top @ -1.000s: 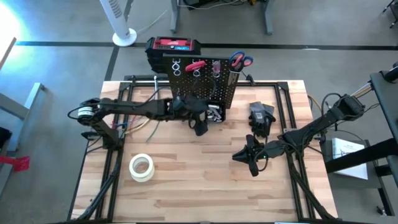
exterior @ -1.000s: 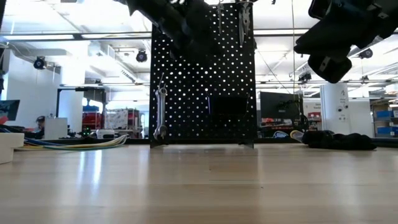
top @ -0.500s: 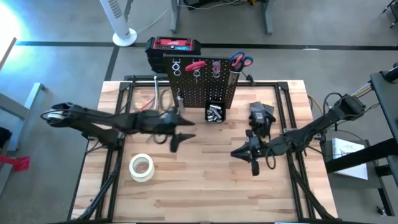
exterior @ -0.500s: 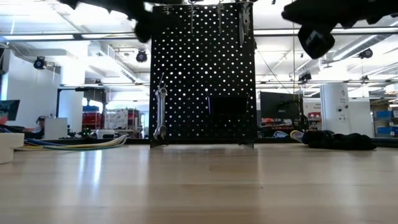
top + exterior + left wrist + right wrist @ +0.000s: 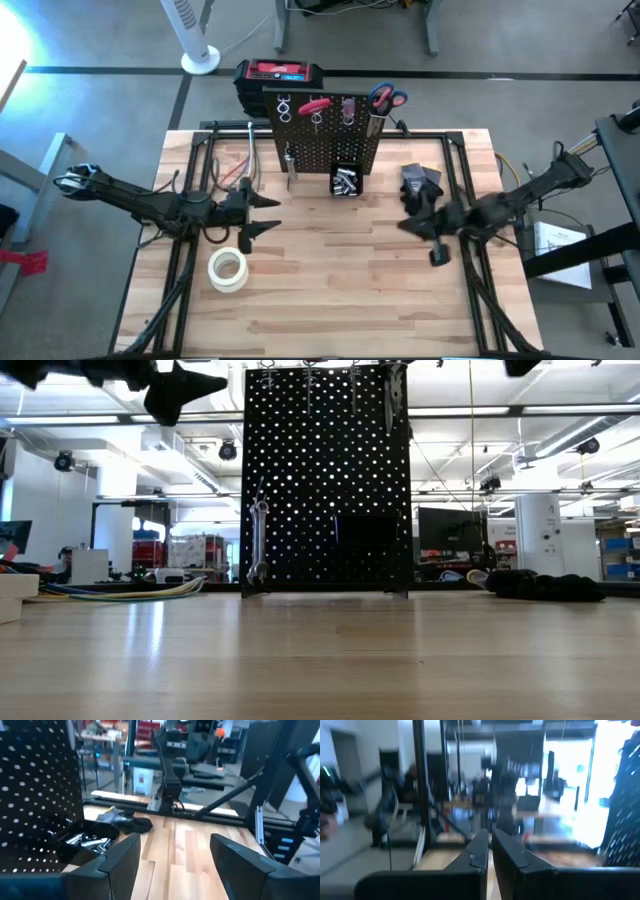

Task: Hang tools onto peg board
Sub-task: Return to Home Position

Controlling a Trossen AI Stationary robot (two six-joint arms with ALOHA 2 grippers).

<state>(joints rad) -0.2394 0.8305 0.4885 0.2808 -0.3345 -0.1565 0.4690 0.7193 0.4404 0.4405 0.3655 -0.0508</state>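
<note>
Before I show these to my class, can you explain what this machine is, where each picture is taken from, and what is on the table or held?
It is a robot: two dark arms at a wooden table, each ending in a two-finger gripper. One picture looks straight down, one level across the tabletop, two from cameras on the wrists. The left gripper is open, the right gripper shut; neither holds anything. A black peg board at the back carries red-handled scissors and a small bin of silver pieces. A white tape roll and a black glove lie on the wood.
</note>
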